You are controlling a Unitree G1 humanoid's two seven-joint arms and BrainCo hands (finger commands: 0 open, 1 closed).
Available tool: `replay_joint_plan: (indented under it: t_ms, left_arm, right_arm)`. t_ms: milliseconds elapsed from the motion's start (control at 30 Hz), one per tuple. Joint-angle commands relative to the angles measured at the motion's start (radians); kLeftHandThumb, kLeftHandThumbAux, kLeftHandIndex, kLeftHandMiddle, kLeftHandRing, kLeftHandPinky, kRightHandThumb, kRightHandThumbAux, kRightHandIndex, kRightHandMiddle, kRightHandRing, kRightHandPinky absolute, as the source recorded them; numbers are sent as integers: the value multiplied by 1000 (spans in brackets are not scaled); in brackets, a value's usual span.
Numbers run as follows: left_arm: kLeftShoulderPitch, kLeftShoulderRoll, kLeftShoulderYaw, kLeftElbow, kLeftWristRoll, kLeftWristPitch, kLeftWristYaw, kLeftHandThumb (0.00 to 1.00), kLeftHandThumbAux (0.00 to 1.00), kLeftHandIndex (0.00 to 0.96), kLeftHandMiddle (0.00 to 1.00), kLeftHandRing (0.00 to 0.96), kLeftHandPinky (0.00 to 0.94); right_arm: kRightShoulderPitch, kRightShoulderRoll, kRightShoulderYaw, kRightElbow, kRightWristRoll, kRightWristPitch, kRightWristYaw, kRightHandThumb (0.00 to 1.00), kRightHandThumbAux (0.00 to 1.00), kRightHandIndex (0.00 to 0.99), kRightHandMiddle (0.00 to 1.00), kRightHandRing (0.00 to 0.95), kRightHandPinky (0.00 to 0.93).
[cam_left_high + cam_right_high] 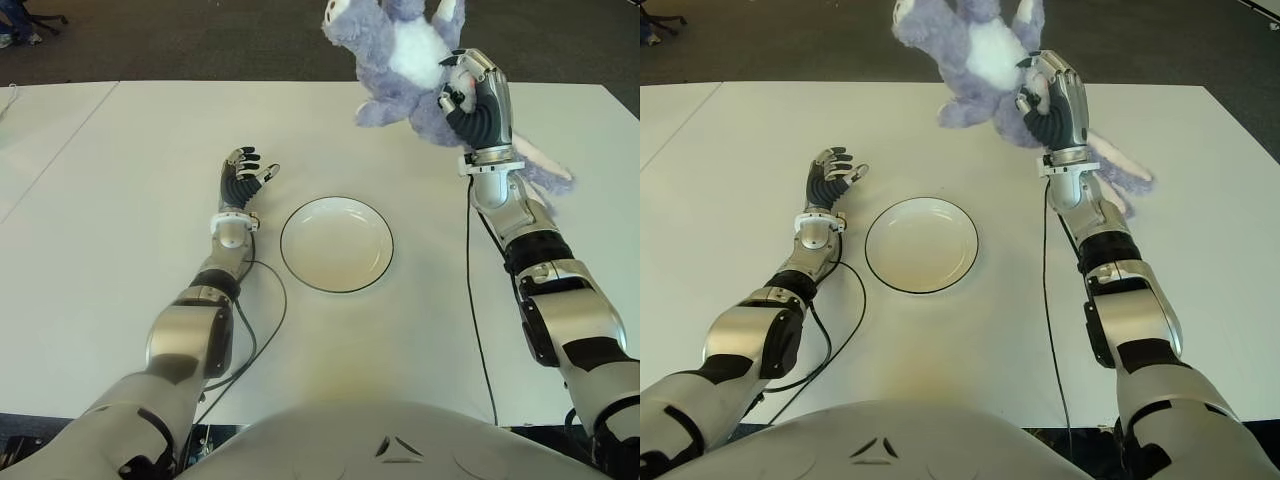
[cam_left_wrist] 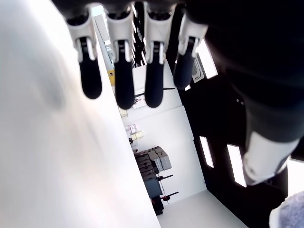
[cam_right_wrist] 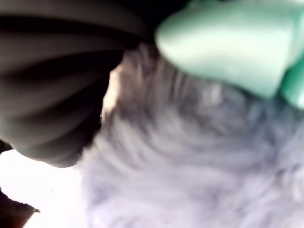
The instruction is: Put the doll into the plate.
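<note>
The right hand (image 1: 478, 100) is gripping the fluffy purple-and-white plush doll (image 1: 400, 60) aloft, far-right of the round white black-rimmed plate (image 1: 336, 243) (bare table (image 1: 120, 200) all round); the left hand (image 1: 243, 175) is hovering relaxed, empty, left of it.

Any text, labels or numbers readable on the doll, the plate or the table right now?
None can be read.
Doll, held up in the right hand: plain fur, no tag visible.
Plate: plain white with a dark rim, no marking.
Table: no print.
Left hand, left of the plate: no lettering.

Right hand (image 1: 478, 100) w/ purple doll (image 1: 400, 60) aloft beyond plate (image 1: 336, 244); left hand (image 1: 243, 176) left of it
</note>
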Motion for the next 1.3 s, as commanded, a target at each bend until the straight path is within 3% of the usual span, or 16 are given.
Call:
replay_joint_plan:
  t_ms: [33, 200, 467, 700, 900, 1067, 1300]
  left_arm:
    - [201, -73, -11, 128, 5, 114, -3, 0, 665, 260, 321, 328, 320]
    - [200, -72, -17, 128, 12, 120, 3, 0, 666, 258, 323, 328, 307]
    - [200, -71, -21, 128, 17, 119, 8, 0, 657, 256, 323, 329, 319]
    - [200, -72, -22, 128, 17, 122, 10, 0, 673, 253, 319, 330, 329]
    - [201, -74, -22, 128, 17, 123, 13, 0, 665, 249, 321, 331, 325]
    - [198, -75, -25, 127, 20, 117, 18, 0, 668, 255, 324, 329, 319]
    - [198, -75, -27, 128, 21, 124, 19, 0, 686, 272, 343, 338, 297]
  right_arm:
    - [88, 5, 8, -178, -48, 14, 18, 714, 711, 440, 876, 887, 891]
    - [181, 41, 36, -344, -94, 23, 32, 713, 712, 440, 877, 890, 895]
    - [255, 53, 82, -439, -129, -37, 71, 713, 711, 440, 881, 892, 893]
    - [317, 44, 111, -486, -102, -105, 139, 714, 709, 440, 890, 895, 887]
    - [382, 28, 127, -543, -28, -127, 257, 715, 708, 439, 898, 893, 877]
    - [437, 13, 137, -619, 47, -85, 390, 716, 708, 439, 900, 890, 875]
    - [502, 17, 128, -671, 74, -43, 495, 716, 709, 439, 899, 887, 876]
